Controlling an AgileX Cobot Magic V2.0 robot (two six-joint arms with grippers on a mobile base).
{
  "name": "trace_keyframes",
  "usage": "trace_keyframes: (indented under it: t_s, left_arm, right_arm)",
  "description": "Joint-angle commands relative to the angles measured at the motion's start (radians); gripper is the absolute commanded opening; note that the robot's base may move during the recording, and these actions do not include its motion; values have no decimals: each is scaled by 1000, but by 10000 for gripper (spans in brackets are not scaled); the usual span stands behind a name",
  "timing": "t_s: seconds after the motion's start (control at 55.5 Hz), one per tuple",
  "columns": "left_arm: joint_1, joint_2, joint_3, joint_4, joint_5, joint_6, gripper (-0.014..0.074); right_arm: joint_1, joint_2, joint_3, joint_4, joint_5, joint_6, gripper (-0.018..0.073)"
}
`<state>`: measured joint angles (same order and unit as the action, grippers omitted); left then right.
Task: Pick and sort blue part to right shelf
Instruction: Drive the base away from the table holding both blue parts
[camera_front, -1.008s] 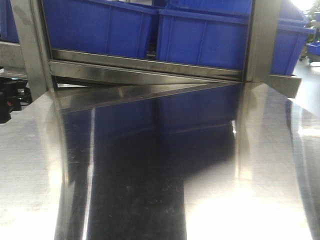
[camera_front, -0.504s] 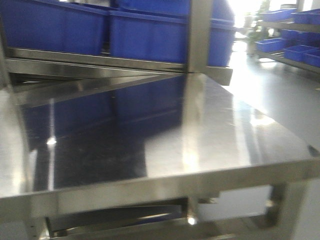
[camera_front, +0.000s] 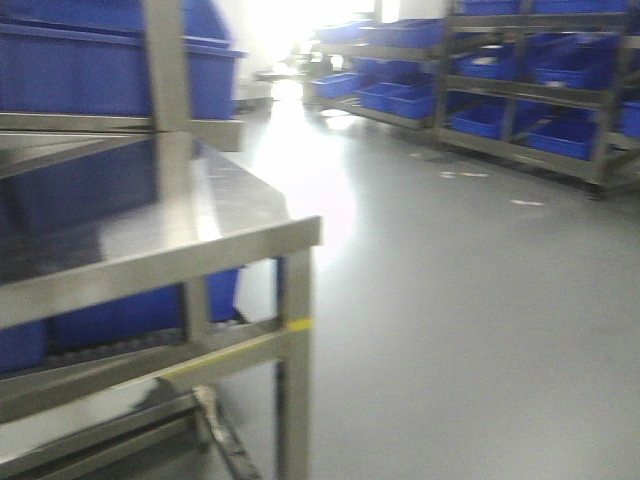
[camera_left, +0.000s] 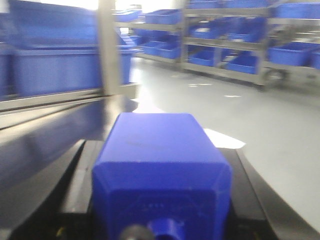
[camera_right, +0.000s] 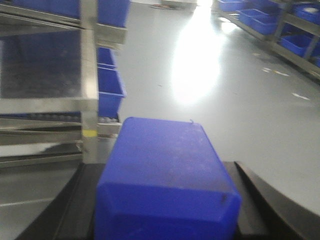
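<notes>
The front view has swung hard to the right: a second ago it was filled by the bench (camera_front: 230, 245) top and the blue bins (camera_front: 100, 60) behind it, and now only the bench's corner and leg sit at the left, with open grey floor (camera_front: 450, 300) ahead and a shelf rack (camera_front: 540, 150) of blue trays far off at the right. Heavy blur suggests the base is turning in mid-motion, which I read as the carry leg of the task: picking looks done and the drive toward the right shelf is under way, with nothing placed yet. In the left wrist view the left claw (camera_left: 157, 146) pinches a blue part (camera_left: 160, 170) between its dark fingers (camera_left: 75, 195); in the right wrist view the right claw (camera_right: 162, 167) likewise grips a second blue part (camera_right: 165, 185). No brand or writing is legible; faint raised marks on the first part's near face are too blurred to read, and the bench leg bears only a plain yellow strip (camera_front: 297, 325).
</notes>
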<state>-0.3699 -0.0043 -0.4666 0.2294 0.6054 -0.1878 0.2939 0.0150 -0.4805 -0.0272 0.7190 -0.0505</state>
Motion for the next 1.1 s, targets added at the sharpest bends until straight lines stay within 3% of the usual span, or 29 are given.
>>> trace_keyframes:
  t_s: [0.0,1.08]
  left_arm:
    - [-6,-10,-26,5,-94,-8,262]
    - [-6,-10,-26,5,-94,-8,262]
  right_arm:
    - [-6,23,-28,-3,-92,2,197]
    - [-6,23,-28,-3,-92,2,197]
